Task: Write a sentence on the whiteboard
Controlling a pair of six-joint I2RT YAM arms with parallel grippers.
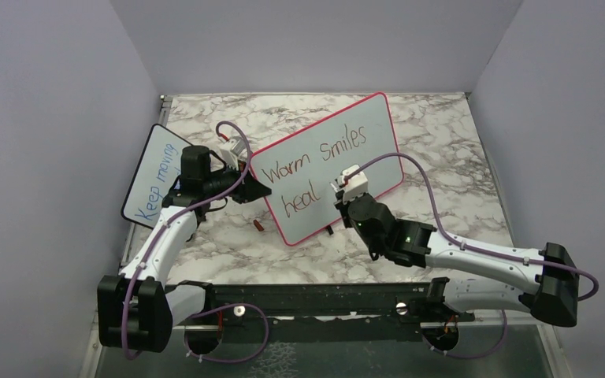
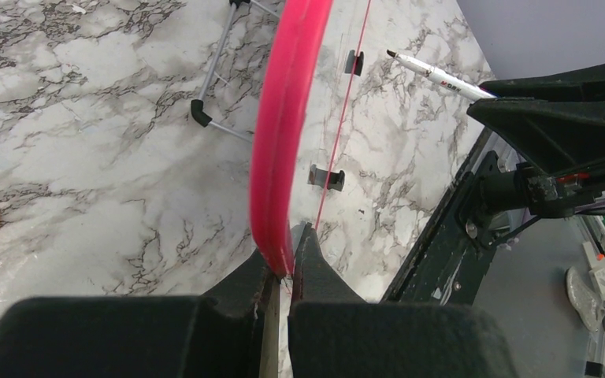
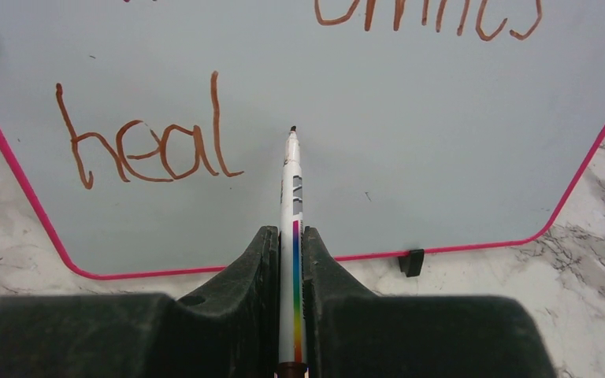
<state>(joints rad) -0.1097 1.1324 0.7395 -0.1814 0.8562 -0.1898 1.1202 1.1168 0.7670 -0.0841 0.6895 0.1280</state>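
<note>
My right claw (image 3: 290, 236) is clamped on a marker (image 3: 292, 181). Its long axis runs straight ahead, and the tip points at the whiteboard (image 3: 441, 157) just right of "heal"; I can't tell if it touches. The sentence (image 1: 313, 165) reads "Warm smiles heal". The board stands on the table (image 1: 457, 142), its long edge running near-left to far-right. My left claw (image 2: 285, 264) is pinching its pink frame.

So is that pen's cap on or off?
Off. The marker in the right gripper shows its bare dark tip, aimed at the whiteboard.
</note>
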